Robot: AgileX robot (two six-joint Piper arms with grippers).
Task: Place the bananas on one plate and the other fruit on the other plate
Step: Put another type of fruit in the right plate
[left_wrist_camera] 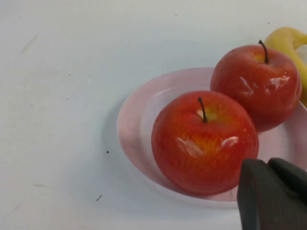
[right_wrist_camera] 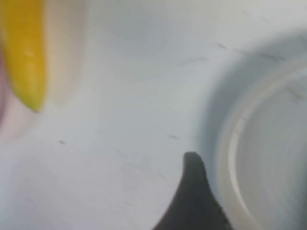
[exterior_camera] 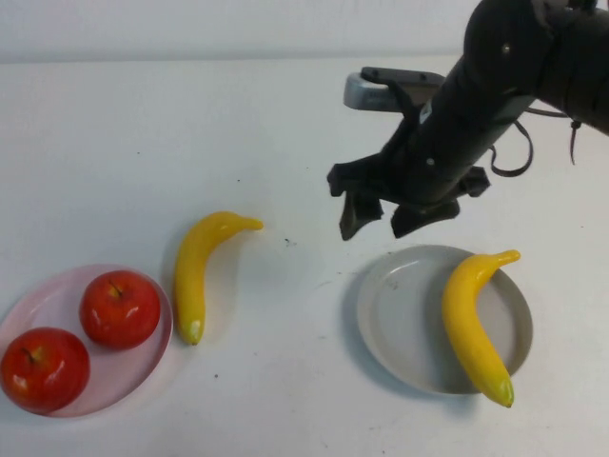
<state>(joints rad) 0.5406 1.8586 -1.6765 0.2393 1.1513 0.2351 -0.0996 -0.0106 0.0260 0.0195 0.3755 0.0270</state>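
Note:
Two red apples [exterior_camera: 120, 307] [exterior_camera: 44, 367] sit on the pink plate [exterior_camera: 52, 295] at the front left. One banana [exterior_camera: 195, 271] lies on the table just right of that plate. The other banana [exterior_camera: 476, 324] rests across the right side of the grey plate [exterior_camera: 400, 305]. My right gripper [exterior_camera: 383, 227] hangs open and empty above the grey plate's far left rim. The left gripper [left_wrist_camera: 268, 165] is out of the high view. Its wrist view shows it shut and empty, close beside the nearer apple [left_wrist_camera: 204, 141] on the pink plate [left_wrist_camera: 139, 120].
The white table [exterior_camera: 285, 143] is bare apart from the plates and fruit. The right arm [exterior_camera: 495, 76] reaches in from the back right. The right wrist view shows the grey plate's rim [right_wrist_camera: 235, 143], one dark finger [right_wrist_camera: 192, 191] and the loose banana's tip [right_wrist_camera: 26, 52].

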